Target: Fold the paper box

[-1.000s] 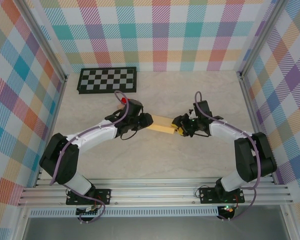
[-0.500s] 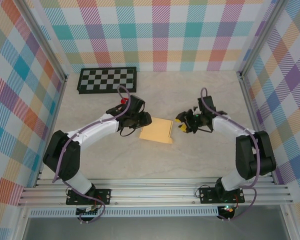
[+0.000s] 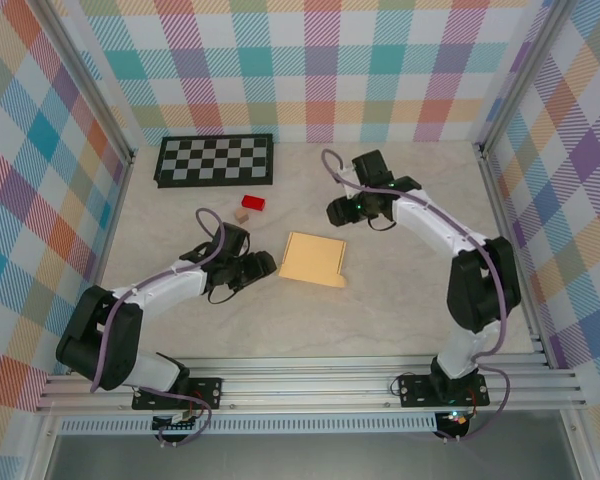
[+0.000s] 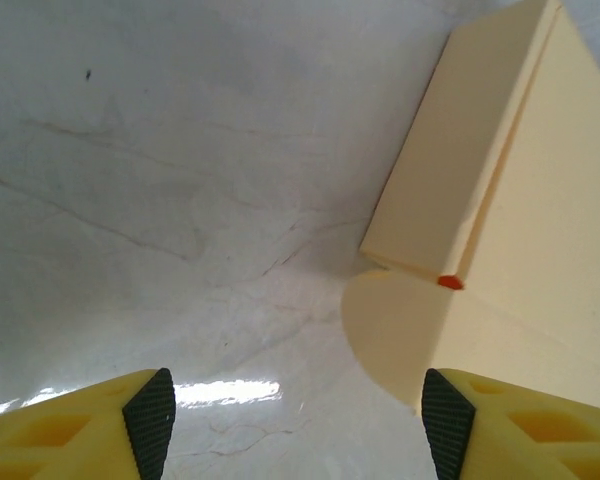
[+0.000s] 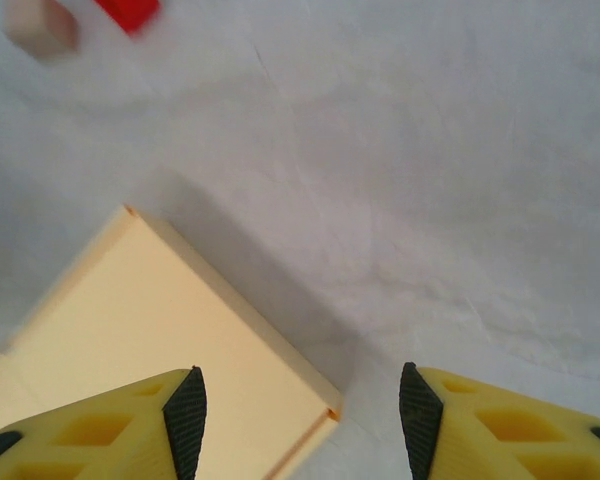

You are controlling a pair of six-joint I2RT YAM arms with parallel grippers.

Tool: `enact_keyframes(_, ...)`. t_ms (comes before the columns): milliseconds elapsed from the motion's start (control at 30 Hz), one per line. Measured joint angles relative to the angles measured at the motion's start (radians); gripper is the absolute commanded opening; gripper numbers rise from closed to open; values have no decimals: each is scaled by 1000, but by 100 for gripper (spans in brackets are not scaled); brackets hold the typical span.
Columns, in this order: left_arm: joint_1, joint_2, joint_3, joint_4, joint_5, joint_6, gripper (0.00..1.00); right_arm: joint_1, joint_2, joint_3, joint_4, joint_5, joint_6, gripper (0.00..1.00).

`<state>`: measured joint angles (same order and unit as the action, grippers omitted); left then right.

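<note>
Both pincers stand spread and empty: the left pincer (image 4: 298, 425) just beside the paper box (image 3: 313, 260), the right pincer (image 5: 302, 420) near its far corner. The box lies flat on the bench (image 3: 410, 300) between them. It is thin card, so probably light, easily creased and apt to slide; pinch an edge or flap gently.

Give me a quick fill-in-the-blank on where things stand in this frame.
The paper box lies on the table, held by ____ gripper.
The block beside the tan cube is ____.
On the left gripper and right gripper, the fingers stand ____.
Missing: neither; red; open.
</note>
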<state>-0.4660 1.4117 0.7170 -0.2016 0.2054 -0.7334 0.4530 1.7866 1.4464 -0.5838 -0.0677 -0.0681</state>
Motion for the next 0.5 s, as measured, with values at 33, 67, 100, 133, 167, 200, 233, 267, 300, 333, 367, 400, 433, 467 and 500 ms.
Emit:
enact_keyframes(33,0,-6,-14,15,7,-5,71,0,21,-3,-23,5,-39,56)
enact_keyframes(67,-1,-10,-24,30,12,-10,72,0,33,-7,-39,6,-69,56)
enact_keyframes(100,-2,-13,-31,46,18,-11,72,0,45,-11,-58,3,-105,56)
enact_keyframes(133,-3,-14,-34,62,23,-13,72,0,52,-11,-77,2,-132,56)
enact_keyframes(167,-3,-14,-34,76,27,-15,72,0,59,-11,-90,-3,-157,56)
enact_keyframes(200,-3,-14,-34,92,30,-18,73,0,66,-11,-99,-10,-180,55)
enact_keyframes(233,-3,-14,-34,105,32,-21,73,0,73,-11,-106,-15,-197,55)
enact_keyframes(267,-4,-14,-34,115,34,-23,73,0,81,-11,-111,-21,-210,55)
enact_keyframes(300,-4,-14,-34,124,35,-26,72,0,93,-11,-118,-26,-225,54)
enact_keyframes(333,-4,-12,-32,128,37,-30,73,0,103,-11,-123,-31,-234,54)
enact_keyframes(367,-4,-7,-29,130,39,-31,72,-2,115,-11,-127,-38,-240,52)
enact_keyframes(400,-4,0,-25,132,41,-34,72,-5,128,-11,-133,-47,-245,50)
enact_keyframes(433,-5,11,-22,135,41,-35,72,-9,140,-11,-137,-57,-249,47)
enact_keyframes(467,-5,20,-19,135,42,-37,72,-11,150,-10,-140,-66,-250,46)
enact_keyframes(500,-5,31,-19,140,43,-37,72,-15,163,-9,-142,-80,-253,44)
